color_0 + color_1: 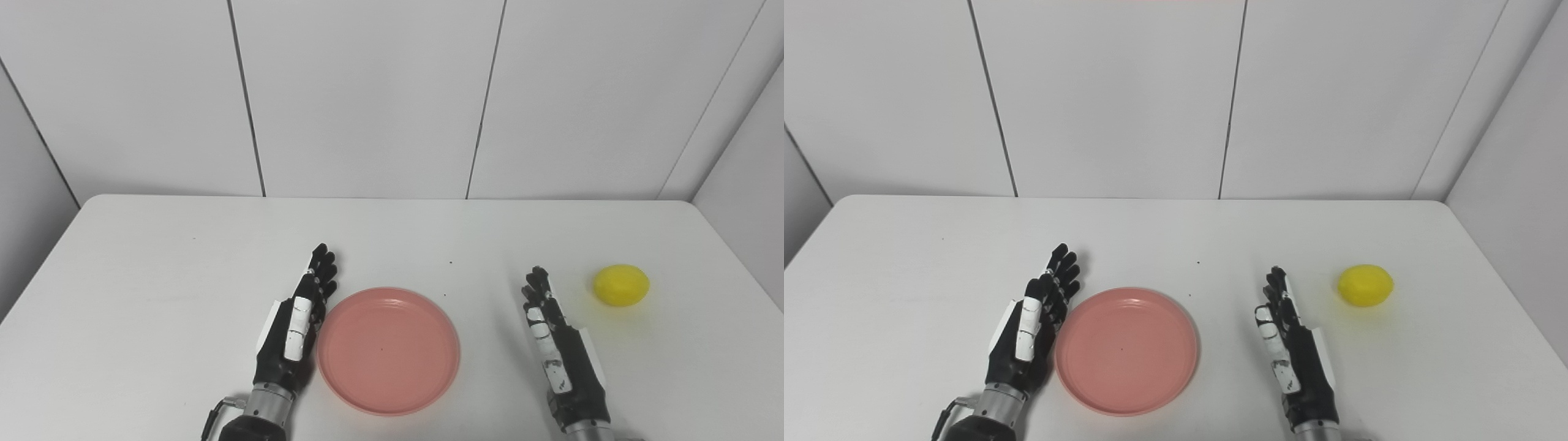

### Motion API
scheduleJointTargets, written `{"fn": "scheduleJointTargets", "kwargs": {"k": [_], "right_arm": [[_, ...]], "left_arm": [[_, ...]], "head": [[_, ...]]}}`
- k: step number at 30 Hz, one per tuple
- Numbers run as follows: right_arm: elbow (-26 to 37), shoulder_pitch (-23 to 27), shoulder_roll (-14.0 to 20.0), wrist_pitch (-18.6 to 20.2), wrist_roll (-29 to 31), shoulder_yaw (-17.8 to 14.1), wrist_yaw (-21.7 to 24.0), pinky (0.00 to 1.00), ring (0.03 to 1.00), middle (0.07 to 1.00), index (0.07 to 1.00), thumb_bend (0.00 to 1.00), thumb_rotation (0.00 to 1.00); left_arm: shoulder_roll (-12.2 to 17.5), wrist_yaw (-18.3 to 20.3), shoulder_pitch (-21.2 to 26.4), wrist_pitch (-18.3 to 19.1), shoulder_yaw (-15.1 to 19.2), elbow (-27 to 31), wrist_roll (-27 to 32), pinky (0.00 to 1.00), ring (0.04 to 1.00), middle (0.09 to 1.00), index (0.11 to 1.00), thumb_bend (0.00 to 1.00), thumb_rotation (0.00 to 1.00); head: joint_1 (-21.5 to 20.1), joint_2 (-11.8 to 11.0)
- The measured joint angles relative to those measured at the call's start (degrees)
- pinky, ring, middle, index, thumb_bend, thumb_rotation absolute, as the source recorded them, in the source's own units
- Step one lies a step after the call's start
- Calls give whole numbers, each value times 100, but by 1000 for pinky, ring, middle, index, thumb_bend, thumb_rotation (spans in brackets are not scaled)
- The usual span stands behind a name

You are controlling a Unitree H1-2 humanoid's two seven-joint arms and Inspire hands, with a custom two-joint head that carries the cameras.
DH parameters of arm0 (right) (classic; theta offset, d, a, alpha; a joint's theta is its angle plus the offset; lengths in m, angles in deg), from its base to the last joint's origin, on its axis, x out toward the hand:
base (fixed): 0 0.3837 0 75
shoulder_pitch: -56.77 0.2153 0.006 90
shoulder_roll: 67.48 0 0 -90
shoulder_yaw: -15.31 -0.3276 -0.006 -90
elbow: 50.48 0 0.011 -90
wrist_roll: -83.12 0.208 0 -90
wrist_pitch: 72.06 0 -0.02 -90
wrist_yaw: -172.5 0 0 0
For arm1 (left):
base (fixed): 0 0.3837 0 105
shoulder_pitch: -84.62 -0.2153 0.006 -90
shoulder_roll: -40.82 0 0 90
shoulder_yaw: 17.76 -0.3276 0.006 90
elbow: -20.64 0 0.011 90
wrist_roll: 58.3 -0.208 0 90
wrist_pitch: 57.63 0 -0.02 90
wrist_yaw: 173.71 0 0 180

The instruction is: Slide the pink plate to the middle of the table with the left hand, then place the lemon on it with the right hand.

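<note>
While both hands lie empty, left hand (293,331) fingers straight beside pink plate (388,350) bottom centre, right hand (558,349) likewise, lemon (620,285) lower right.

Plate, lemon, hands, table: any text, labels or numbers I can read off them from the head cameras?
None. No words, brands, numbers or signs show in either view.
Pink plate: plain, no print.
Lemon: plain yellow, no sticker seen.
Left hand and right hand: white patches only, blank.
Table and wall panels: unmarked.
</note>
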Motion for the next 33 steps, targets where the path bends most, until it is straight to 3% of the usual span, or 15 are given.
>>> {"fn": "scheduleJointTargets", "kwargs": {"k": [8, 14, 17, 21, 24, 27, 33], "right_arm": [[1, -3, 45, -41, -14, -53, -22, 1000, 984, 985, 994, 555, 911], [9, 1, 58, -157, -40, -232, -135, 1000, 977, 977, 987, 584, 907], [79, 11, 106, -178, -244, -353, -266, 1000, 984, 976, 986, 626, 908], [396, 102, 200, -177, -767, -570, -506, 986, 958, 959, 974, 587, 874], [696, 326, 382, 8, -1544, -777, -724, 936, 937, 931, 960, 562, 716], [872, 532, 699, 205, -2096, -955, -749, 905, 916, 916, 939, 682, 502], [1147, 775, 1301, 1206, -3119, -1080, -435, 832, 901, 920, 928, 782, 455]], "left_arm": [[-23, 60, 1, 20, -159, -43, -2, 1000, 1000, 1000, 1000, 758, 1000], [-55, 81, 14, -219, -187, -117, 7, 1000, 1000, 1000, 1000, 730, 1000], [-70, 81, 30, -299, -201, -156, 8, 1000, 1000, 1000, 1000, 735, 1000], [-82, 81, 104, -354, -201, -261, 76, 1000, 1000, 1000, 1000, 729, 1000], [-83, 83, 143, -355, -202, -312, 90, 1000, 1000, 1000, 1000, 732, 1000], [-78, 93, 148, -355, -206, -312, 131, 1000, 1000, 1000, 1000, 734, 1000], [-55, 175, 166, -354, -199, -318, 202, 1000, 1000, 1000, 1000, 743, 1000]], "head": [[-141, -79], [-255, -114], [-334, -97], [-475, -79], [-527, -53], [-598, 35], [-641, 236]]}}
